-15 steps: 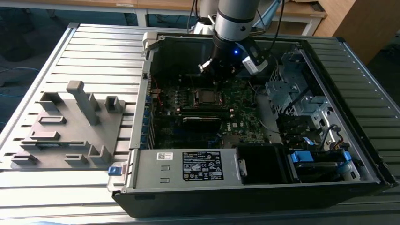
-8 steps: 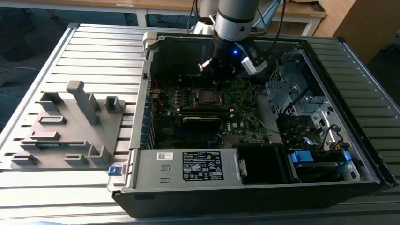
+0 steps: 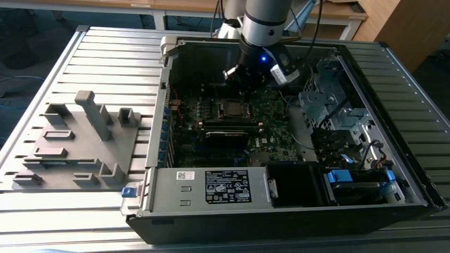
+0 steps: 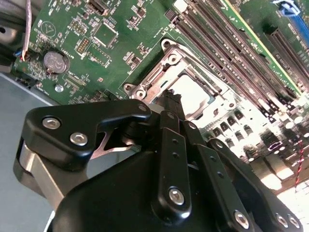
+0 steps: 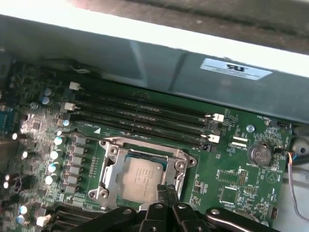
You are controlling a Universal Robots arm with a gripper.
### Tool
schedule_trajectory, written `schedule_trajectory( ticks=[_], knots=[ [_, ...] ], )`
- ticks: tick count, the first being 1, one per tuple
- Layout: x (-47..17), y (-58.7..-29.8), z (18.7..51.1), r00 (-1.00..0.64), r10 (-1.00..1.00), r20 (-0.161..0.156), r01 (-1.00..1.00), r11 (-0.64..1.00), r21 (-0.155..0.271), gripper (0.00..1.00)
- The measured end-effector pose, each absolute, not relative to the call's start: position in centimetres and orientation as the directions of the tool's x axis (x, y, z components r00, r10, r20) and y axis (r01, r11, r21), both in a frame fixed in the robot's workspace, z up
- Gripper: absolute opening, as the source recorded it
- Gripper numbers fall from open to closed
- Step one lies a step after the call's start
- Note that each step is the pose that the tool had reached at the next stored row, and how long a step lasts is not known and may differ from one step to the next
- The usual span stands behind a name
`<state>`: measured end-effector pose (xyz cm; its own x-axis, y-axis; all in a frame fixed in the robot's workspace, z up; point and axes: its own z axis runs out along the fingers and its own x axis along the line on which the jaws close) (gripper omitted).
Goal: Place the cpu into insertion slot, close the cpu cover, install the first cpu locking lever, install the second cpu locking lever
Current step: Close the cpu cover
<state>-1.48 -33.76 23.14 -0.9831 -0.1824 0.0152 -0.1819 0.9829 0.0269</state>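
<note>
The cpu [image 5: 137,179] lies silvery face up in the insertion slot [image 3: 231,108] on the green motherboard. The cpu cover [image 5: 110,170], a silvery frame, lies flat around it, and the chip shows through its window. In the second wrist view the cpu [image 4: 195,89] sits just past the fingertips. My gripper [image 5: 166,189] is shut, its two thin black fingers pressed together with their tips at the socket's edge, close above the cover frame [image 4: 159,72]. I see nothing between them. In the exterior view the gripper [image 3: 245,84] hangs inside the open case just behind the socket. The locking levers are hard to make out.
Long memory slots [image 5: 145,113] run beside the socket, and a coin battery [image 5: 259,153] sits farther along the board. The case's metal wall [image 5: 159,63] stands close behind. A drive cage [image 3: 330,105] and the power supply [image 3: 211,187] crowd the case. A grey fixture plate [image 3: 77,142] lies outside.
</note>
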Motion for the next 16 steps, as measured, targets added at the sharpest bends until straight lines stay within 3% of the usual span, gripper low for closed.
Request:
schedule_trajectory(
  ticks=[16],
  knots=[
    [-1.64,-33.76,23.1,-0.991,-0.134,0.015,-0.134,0.991,0.027,0.11]
  ],
)
